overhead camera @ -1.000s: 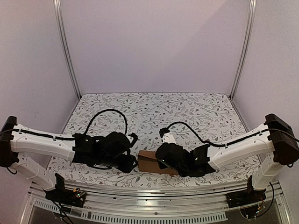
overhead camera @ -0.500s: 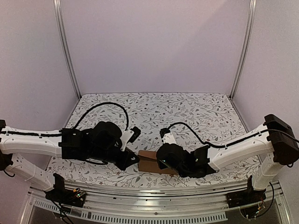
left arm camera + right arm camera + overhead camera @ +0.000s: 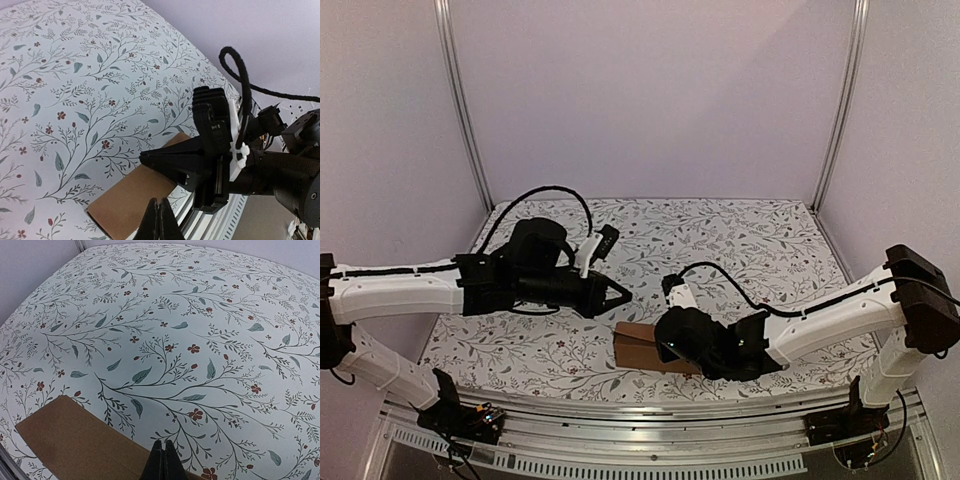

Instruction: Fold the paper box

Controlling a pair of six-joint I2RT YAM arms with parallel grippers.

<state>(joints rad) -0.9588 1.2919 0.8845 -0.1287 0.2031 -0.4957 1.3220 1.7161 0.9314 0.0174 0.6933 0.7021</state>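
The paper box (image 3: 638, 346) is a flat brown carton with its lid slightly ajar, lying on the flowered table near the front edge. It also shows in the left wrist view (image 3: 131, 199) and the right wrist view (image 3: 80, 447). My right gripper (image 3: 662, 346) is shut and empty, with its tips (image 3: 163, 461) low over the box's far long edge; whether they touch it I cannot tell. My left gripper (image 3: 622, 293) is shut and empty. It hangs above and to the left of the box, apart from it, with its fingertips (image 3: 159, 222) pointing toward the box and the right gripper's fingers (image 3: 172, 161).
The flowered table cover (image 3: 720, 240) stretches back to the lilac walls with metal posts (image 3: 460, 110) at the corners. A slotted metal rail (image 3: 650, 455) runs along the front edge, close to the box. Black cables loop over both arms (image 3: 545, 195).
My left arm has lifted and drawn back from the box's left end, up and toward the far side of the table. The right arm and the box have stayed put.
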